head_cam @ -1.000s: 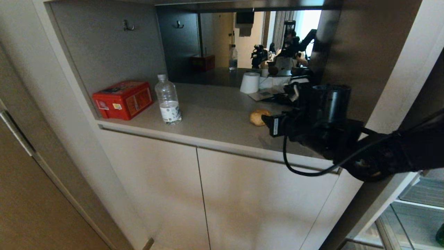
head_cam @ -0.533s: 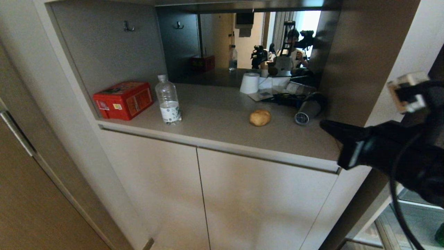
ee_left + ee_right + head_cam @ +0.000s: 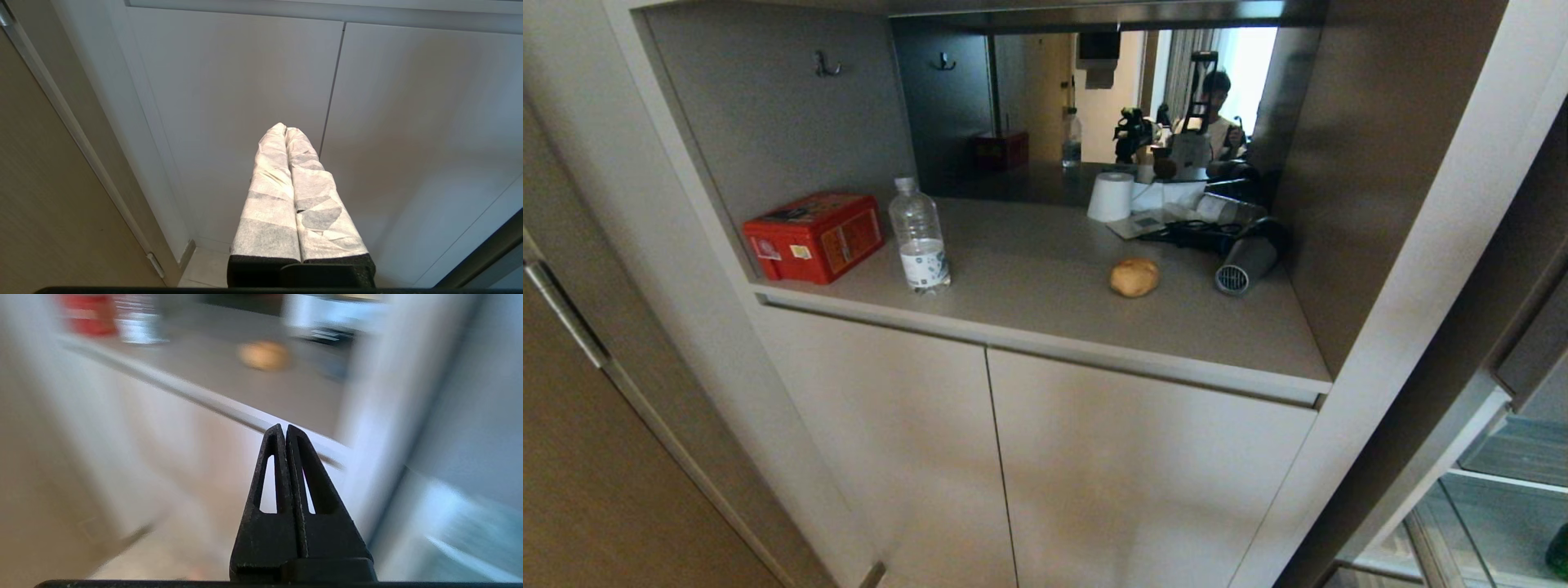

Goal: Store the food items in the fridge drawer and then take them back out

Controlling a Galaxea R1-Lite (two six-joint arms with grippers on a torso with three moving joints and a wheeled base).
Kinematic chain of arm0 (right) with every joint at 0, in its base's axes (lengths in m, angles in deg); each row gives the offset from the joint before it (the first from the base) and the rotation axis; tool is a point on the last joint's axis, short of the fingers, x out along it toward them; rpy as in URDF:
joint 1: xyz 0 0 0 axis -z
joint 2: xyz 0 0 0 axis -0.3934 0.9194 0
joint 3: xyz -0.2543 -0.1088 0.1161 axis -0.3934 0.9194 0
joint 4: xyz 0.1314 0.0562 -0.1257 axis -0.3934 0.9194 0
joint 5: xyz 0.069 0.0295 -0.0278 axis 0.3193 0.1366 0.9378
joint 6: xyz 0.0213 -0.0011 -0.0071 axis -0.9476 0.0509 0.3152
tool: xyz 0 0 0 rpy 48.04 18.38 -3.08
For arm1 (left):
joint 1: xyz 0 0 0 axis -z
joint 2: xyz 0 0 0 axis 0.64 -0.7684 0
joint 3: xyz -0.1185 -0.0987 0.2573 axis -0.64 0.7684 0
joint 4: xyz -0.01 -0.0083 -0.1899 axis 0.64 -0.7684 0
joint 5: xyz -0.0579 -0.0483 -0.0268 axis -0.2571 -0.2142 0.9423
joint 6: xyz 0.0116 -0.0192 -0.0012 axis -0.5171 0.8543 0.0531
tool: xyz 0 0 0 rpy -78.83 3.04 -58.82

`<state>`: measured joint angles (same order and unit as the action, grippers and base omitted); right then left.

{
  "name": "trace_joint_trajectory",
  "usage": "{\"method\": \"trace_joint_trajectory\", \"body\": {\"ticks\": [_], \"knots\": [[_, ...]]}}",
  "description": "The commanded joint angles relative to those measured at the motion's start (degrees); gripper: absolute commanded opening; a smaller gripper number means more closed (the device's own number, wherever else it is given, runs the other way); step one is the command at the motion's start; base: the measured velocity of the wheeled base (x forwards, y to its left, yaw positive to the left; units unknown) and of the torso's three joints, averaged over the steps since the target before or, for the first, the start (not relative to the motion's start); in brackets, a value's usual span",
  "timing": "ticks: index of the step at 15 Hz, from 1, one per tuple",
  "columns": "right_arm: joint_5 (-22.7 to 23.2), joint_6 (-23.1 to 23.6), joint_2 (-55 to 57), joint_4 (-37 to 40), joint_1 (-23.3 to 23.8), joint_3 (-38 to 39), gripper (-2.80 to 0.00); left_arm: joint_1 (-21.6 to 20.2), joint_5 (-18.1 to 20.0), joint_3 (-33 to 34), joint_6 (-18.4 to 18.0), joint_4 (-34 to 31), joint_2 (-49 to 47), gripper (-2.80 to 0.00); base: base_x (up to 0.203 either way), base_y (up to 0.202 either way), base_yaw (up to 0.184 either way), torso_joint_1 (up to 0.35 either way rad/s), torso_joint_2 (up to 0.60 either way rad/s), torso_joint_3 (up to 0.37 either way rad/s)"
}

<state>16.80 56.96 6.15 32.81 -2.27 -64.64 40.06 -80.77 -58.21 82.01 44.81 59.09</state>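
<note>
The golden-brown lump [image 3: 1134, 278] rests on the tabletop [image 3: 1045, 286], above and ahead of the right tool [image 3: 285, 426], which is fully closed, empty and nearer than the closed left tool [image 3: 285, 129].

Golden-brown roundish lump [image 3: 1134, 278] on grey-beige counter [image 3: 1029, 278]. Red tin box [image 3: 813, 235] with printed labels at far left; clear water bottle [image 3: 918, 235] with white cap and white label beside it. White paper roll [image 3: 1111, 196] far back. Silver-grey hair dryer [image 3: 1245, 263] with black cord at right. Off-white cabinet doors [image 3: 1013, 457] below. Left gripper [image 3: 284, 131] wrapped in white tape with grey patches; right gripper [image 3: 284, 430] plain black.
</note>
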Motion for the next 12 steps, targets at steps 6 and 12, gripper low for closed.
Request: {"method": "trace_joint_trajectory", "body": {"ticks": [6, 12], "knots": [[7.20, -0.75, -13.77, 7.71, 27.34, 6.36, -2.80, 0.00, -0.01, 0.62, 0.02, 0.03, -0.02, -2.80, 0.000, 0.000, 0.000, 0.000, 0.00, 0.000], [7.59, 4.22, -22.89, 10.44, 25.45, 17.09, -2.80, 0.00, -0.01, 0.62, 0.02, 0.03, -0.02, -2.80, 0.000, 0.000, 0.000, 0.000, 0.00, 0.000]]}}
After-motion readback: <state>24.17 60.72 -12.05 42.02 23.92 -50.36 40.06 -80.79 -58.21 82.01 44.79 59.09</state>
